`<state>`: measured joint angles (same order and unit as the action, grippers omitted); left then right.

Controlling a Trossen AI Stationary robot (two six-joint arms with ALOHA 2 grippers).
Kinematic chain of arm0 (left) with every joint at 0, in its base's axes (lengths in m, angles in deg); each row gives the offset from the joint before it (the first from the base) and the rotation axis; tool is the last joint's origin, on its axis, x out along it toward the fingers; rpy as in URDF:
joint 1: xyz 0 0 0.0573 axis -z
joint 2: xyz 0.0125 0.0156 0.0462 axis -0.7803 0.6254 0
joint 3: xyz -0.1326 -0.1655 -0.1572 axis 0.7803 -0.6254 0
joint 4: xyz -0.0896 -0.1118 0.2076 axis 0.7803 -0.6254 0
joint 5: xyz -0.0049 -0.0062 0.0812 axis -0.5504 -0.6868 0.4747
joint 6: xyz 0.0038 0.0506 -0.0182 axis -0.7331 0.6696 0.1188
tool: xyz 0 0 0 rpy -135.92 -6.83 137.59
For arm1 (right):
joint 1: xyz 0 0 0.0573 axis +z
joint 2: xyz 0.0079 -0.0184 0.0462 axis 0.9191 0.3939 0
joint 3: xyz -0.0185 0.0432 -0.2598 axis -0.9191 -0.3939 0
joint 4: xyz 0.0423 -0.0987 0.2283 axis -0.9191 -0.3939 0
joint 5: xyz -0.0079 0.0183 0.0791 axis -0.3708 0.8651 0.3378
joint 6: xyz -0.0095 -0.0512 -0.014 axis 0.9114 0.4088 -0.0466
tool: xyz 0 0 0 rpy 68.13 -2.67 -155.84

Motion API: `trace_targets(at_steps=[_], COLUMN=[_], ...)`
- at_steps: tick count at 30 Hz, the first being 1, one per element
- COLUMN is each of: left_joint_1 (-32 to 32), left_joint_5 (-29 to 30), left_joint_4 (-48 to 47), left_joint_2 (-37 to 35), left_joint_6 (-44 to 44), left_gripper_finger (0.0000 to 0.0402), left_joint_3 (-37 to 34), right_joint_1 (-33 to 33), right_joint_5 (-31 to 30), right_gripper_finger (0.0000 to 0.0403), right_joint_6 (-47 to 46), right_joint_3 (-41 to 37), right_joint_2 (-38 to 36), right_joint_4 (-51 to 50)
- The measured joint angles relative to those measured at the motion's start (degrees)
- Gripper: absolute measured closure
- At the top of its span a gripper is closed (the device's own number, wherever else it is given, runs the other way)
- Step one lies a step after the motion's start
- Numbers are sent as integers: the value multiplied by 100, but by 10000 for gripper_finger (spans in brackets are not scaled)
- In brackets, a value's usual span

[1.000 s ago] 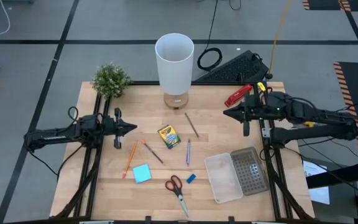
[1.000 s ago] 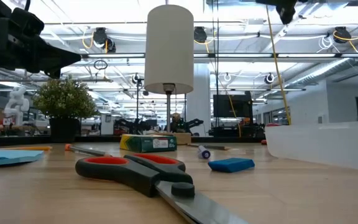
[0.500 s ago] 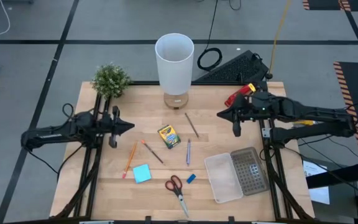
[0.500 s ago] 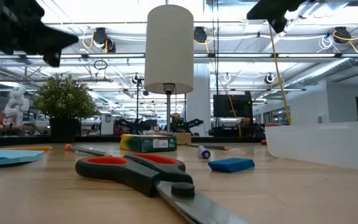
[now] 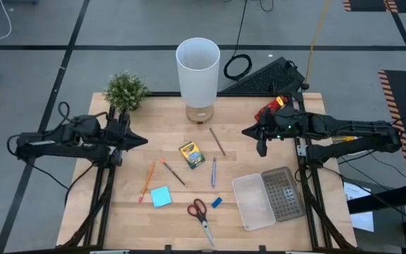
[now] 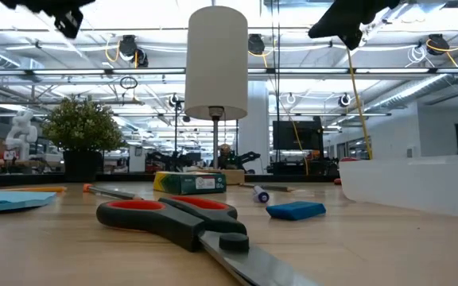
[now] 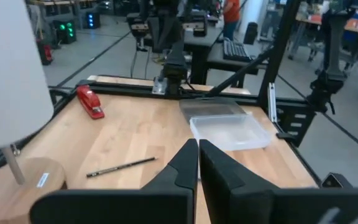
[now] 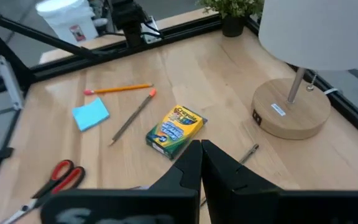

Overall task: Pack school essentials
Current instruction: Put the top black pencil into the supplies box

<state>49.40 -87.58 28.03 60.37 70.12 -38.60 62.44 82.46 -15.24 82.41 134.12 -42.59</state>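
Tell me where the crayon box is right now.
In the high view the crayon box lies mid-table, in front of the lamp base, between the orange-tipped pencil and the brown pencil.

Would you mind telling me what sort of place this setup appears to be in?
It looks like a robotics lab or open workshop hall. Two dark robot arms flank a wooden table, rows of ceiling lights hang over workbenches beyond it, and a black speckled panel lies by a coiled cable on the grey floor behind.

Your left gripper (image 5: 144,141) has pulled back toward the frame's left edge; your right gripper (image 5: 246,132) has crept leftward
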Motion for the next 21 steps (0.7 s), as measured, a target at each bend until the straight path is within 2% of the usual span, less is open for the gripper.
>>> trace_targets(at_steps=[11,21], left_joint_1=[347,444], left_joint_5=[90,594], left_joint_4=[-1314,-1369], left_joint_2=[1255,2012], left_joint_6=[67,631], left_gripper_finger=[385,385], left_joint_3=[1578,1438], right_joint_1=[559,673], right_joint_5=[-1193,-1629], right_gripper_finger=[403,403], right_joint_6=[-402,-565], right_joint_3=[0,0], right_joint_2=[560,1703], right_joint_4=[54,639])
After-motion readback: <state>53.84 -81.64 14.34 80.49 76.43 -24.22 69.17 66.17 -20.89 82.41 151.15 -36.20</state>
